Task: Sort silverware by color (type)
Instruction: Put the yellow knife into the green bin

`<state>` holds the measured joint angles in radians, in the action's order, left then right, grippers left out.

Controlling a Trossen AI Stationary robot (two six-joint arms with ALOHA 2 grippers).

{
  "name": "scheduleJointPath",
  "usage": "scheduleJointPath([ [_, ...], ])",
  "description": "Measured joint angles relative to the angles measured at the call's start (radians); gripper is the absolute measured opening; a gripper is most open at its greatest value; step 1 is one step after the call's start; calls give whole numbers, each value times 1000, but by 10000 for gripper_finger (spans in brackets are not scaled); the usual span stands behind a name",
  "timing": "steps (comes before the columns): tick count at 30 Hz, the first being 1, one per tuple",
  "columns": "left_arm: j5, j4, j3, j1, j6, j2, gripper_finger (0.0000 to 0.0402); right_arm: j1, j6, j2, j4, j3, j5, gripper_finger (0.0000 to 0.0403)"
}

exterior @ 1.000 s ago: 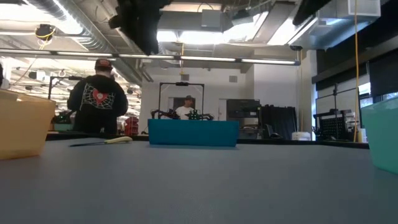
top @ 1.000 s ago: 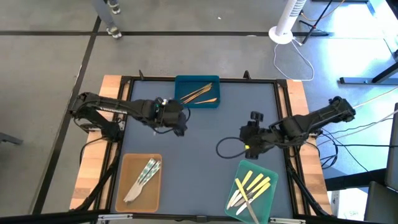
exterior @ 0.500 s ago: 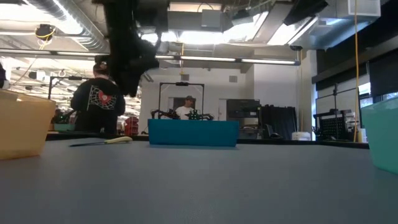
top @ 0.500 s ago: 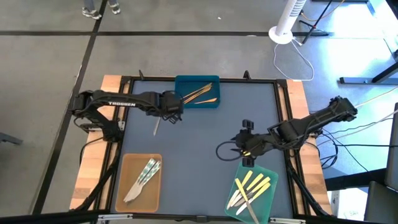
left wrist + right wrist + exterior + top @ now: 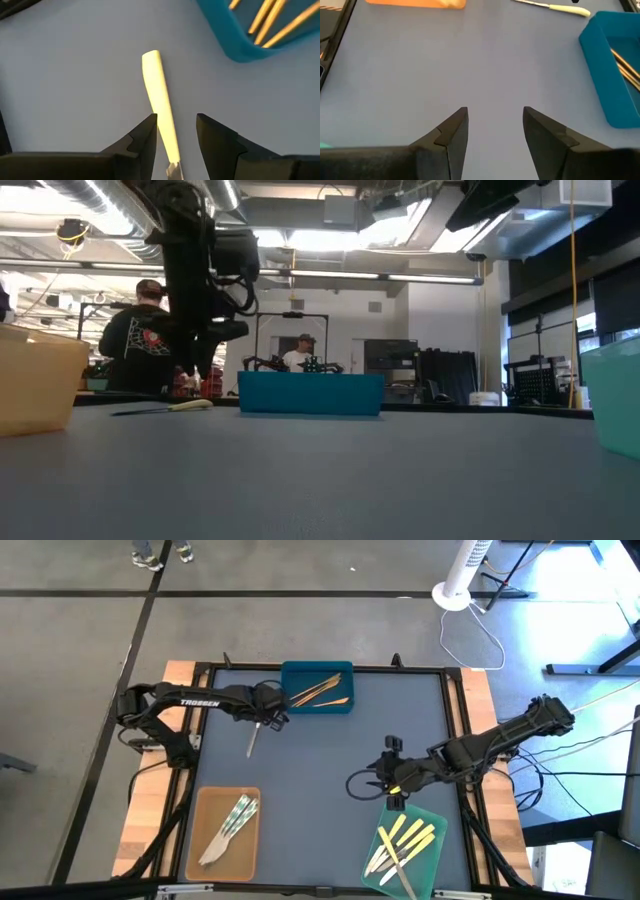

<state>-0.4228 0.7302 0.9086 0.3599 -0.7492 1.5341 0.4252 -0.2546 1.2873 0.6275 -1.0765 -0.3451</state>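
A loose utensil [image 5: 251,743] with a pale yellow handle [image 5: 159,95] and a thin silvery blade lies flat on the table, left of the blue tray [image 5: 317,700]. My left gripper [image 5: 176,131] is open, low over it, with one finger on each side of the handle; the low view shows the left gripper [image 5: 192,380] just above the utensil [image 5: 165,407]. My right gripper [image 5: 495,125] is open over bare table; in the high view the right gripper [image 5: 388,776] is beside the green tray [image 5: 436,820]. My left gripper comes at the yellow handle [image 5: 167,135] from above, its fingers astride it. One finger [image 5: 145,135] stands right beside the handle, and I cannot tell whether it touches. The utensil lies flat on the table.
The blue tray holds wood-brown utensils [image 5: 320,692]. A tan tray [image 5: 212,808] near the left front holds silvery ones [image 5: 232,823]. The green tray holds pale yellow utensils [image 5: 405,837] and a silvery one. A black cable [image 5: 362,780] loops beside the right gripper. A person [image 5: 145,345] stands beyond the table.
My left gripper has moved toward the table's far left and come down over the loose utensil, whose handle now lies between its fingers. My right gripper has shifted a little toward the table's left and near edge. The utensil has stayed where it was.
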Motion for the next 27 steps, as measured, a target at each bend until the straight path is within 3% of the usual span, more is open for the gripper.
scheduleJointPath([
  [10, -1, -161, -80, 39, 0, 0, 131, 0, -1, 0, -2, 9, 25, 177],
  [27, 19, -290, -211, 61, -9, 0, 131, 0, -1, 0, -2, 9, 25, 177],
])
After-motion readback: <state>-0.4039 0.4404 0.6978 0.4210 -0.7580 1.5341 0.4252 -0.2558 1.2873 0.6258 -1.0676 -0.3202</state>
